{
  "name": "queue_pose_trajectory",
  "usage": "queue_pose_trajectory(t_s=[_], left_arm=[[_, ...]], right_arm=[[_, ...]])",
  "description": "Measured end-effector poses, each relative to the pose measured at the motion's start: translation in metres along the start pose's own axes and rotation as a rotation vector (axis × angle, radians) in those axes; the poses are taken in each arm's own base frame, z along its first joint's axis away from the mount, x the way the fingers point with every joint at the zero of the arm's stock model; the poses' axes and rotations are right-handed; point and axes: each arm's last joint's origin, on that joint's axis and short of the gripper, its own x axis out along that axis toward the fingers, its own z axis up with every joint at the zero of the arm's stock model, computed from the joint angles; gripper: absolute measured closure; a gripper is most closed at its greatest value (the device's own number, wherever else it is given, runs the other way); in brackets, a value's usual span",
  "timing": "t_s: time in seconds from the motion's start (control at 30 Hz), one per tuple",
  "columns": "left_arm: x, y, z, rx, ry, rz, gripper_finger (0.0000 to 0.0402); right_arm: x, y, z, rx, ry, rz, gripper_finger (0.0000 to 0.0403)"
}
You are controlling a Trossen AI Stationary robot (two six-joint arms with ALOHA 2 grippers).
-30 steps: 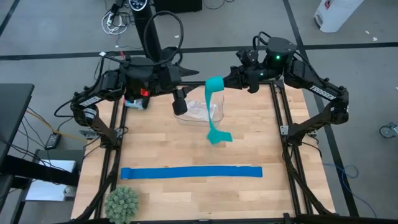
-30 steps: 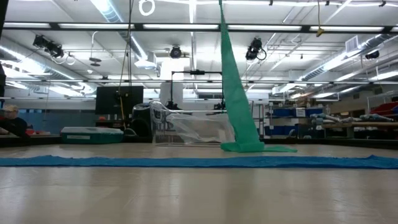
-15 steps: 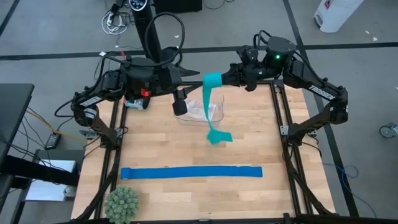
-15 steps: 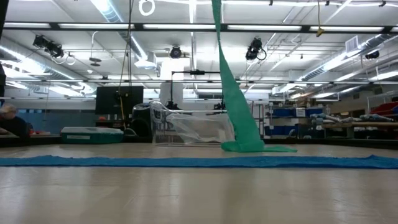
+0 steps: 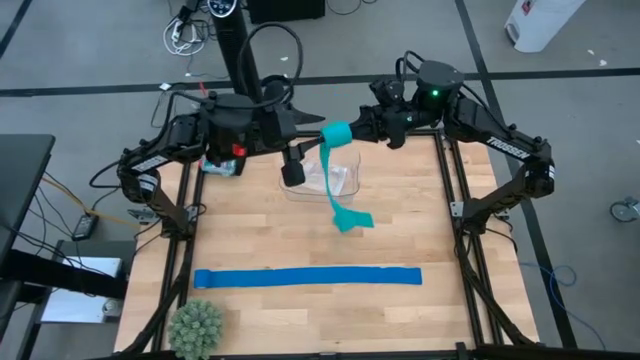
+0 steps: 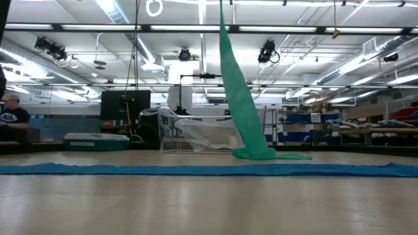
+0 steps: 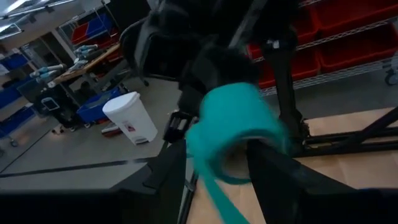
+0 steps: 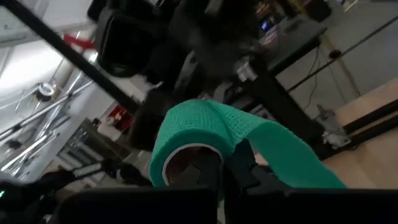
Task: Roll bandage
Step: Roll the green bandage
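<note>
Bare wood lies all round the bandage [image 5: 338, 170], whose partly wound teal roll is held high over the back of the table [image 5: 420, 240], pinched from one side by the right gripper, the left gripper [image 5: 318, 134] still open around the other, its tail draping down to a small heap on the boards. Since a second ago the roll has drifted a little toward the left arm. Behind it sits a clear plastic bin [image 5: 340, 181], contents unclear, with the blue strip [image 5: 307, 277] and a spiky green plant [image 5: 196, 326] nearer the front edge
</note>
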Motion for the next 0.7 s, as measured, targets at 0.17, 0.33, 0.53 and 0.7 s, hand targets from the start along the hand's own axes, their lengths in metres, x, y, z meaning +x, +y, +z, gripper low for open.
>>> queue_pose_trajectory(t_s=[0.17, 0.33, 0.53, 0.7], left_arm=[[0.0008, -0.0004, -0.0003, 0.001, 0.003, 0.006, 0.0224], [0.0032, -0.0017, -0.0012, 0.005, 0.009, 0.004, 0.0241], [0.0033, -0.0018, -0.0012, 0.003, 0.009, 0.003, 0.0334], [0.0030, -0.0014, -0.0010, -0.060, 0.008, 0.006, 0.0385]], right_arm=[[0.0010, 0.0023, 0.0018, -0.022, -0.006, 0.039, 0.0403], [0.0009, 0.0024, 0.0019, -0.028, -0.008, 0.038, 0.0403], [0.0006, 0.0024, 0.0025, -0.051, -0.019, 0.032, 0.0385], [0.0007, 0.0021, 0.0027, -0.068, -0.028, 0.021, 0.0351]])
